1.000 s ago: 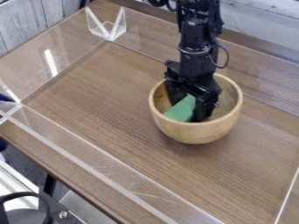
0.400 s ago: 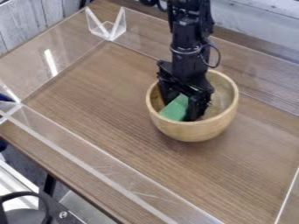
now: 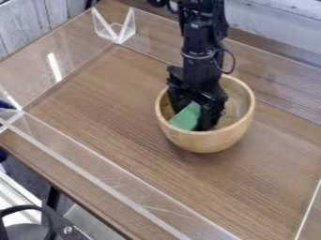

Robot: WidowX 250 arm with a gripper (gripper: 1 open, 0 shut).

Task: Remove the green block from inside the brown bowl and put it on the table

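Observation:
The brown bowl [image 3: 205,141] stands on the table [image 3: 100,103], right of the middle. Inside it, the green block [image 3: 187,117] leans tilted against the near-left part of the bowl's inner wall. My gripper [image 3: 197,112] reaches straight down into the bowl from the black arm above. Its jaws are open, with one black finger on each side of the block. The fingers hide the block's right part, and I cannot tell whether they touch it.
Clear acrylic walls [image 3: 38,111] edge the tabletop on all sides. A clear acrylic bracket [image 3: 113,26] stands at the back left corner. A black cable [image 3: 25,225] lies below the front edge at the lower left.
The gripper and the bowl have both shifted slightly to the left. The jaws stay wide around the green block inside the bowl.

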